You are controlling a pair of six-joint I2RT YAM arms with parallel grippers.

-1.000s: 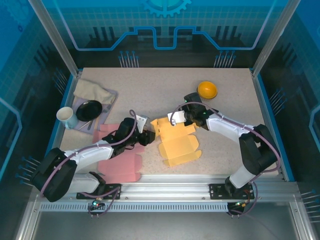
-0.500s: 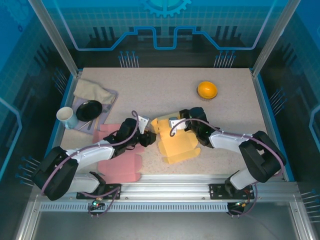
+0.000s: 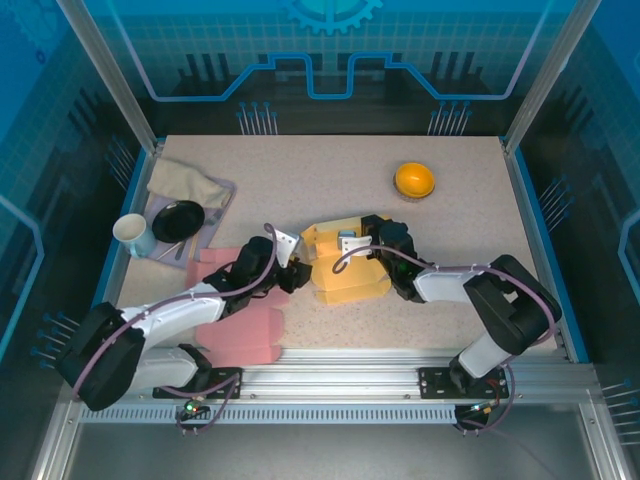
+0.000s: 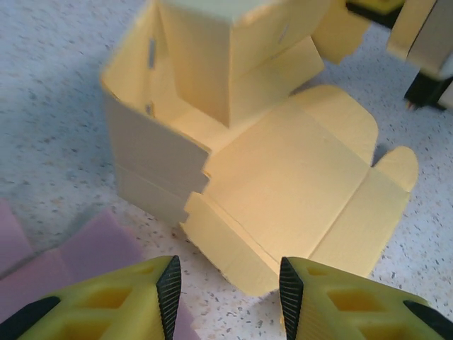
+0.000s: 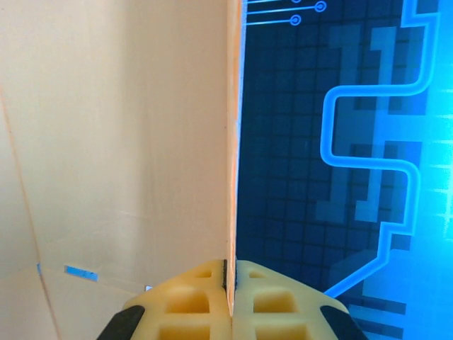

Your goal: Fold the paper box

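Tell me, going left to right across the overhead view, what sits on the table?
White paper cup → black round bowl → pink flat cardboard sheet → yellow half-folded paper box → orange round bowl.

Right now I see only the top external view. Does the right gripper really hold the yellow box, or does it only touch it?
Observer: It holds it. The right wrist view shows the right gripper shut on a thin panel of the yellow box, seen edge-on.
Operator: And the other arm?
Observer: In the left wrist view the left gripper is open, with nothing between its fingertips. The box's flat flap lies just ahead.
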